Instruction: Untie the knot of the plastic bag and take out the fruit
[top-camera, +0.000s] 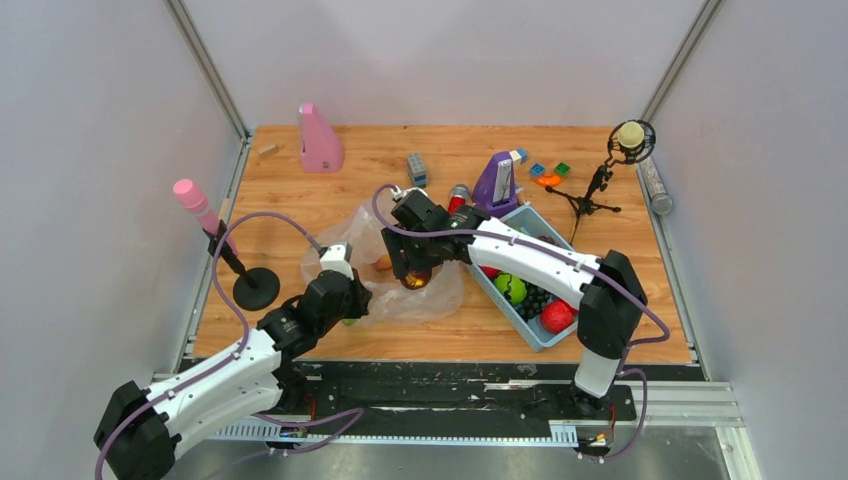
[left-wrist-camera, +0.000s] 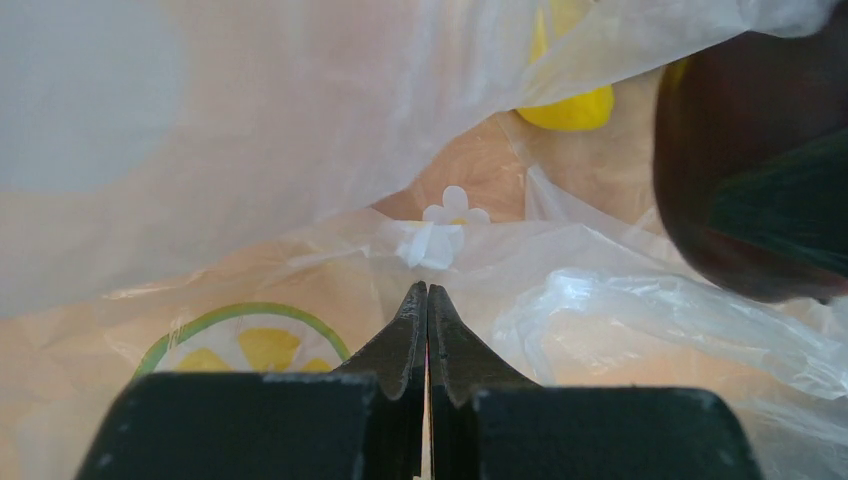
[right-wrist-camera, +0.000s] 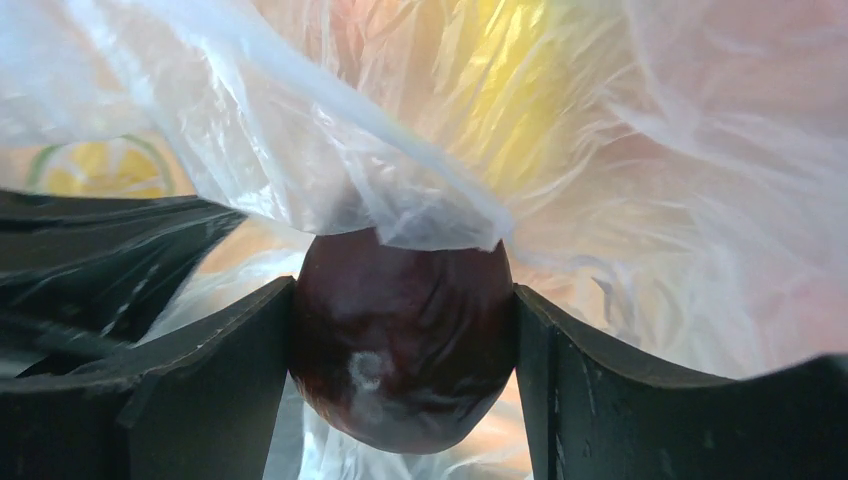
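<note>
Grip by right gripper (right-wrist-camera: 405, 290) on dark red fruit (right-wrist-camera: 400, 350), plastic bag (right-wrist-camera: 330, 150) film draped over it; left gripper (left-wrist-camera: 428, 290) pinched closed, tips near white flower print (left-wrist-camera: 455, 208)

Plastic bag (top-camera: 440, 298): clear crinkly film with flower and lemon-slice prints. It lies slack and crumpled on the table, just off centre toward 8 o'clock. Knot not made out.

Dark round fruit (right-wrist-camera: 400, 350): glossy red-brown, at 4 o'clock of the bag's middle, film draped over its top, clamped by right gripper (right-wrist-camera: 405, 292).

Yellow fruit (left-wrist-camera: 570, 108) behind film. Orange piece (top-camera: 383, 263) mid-bag.
</note>
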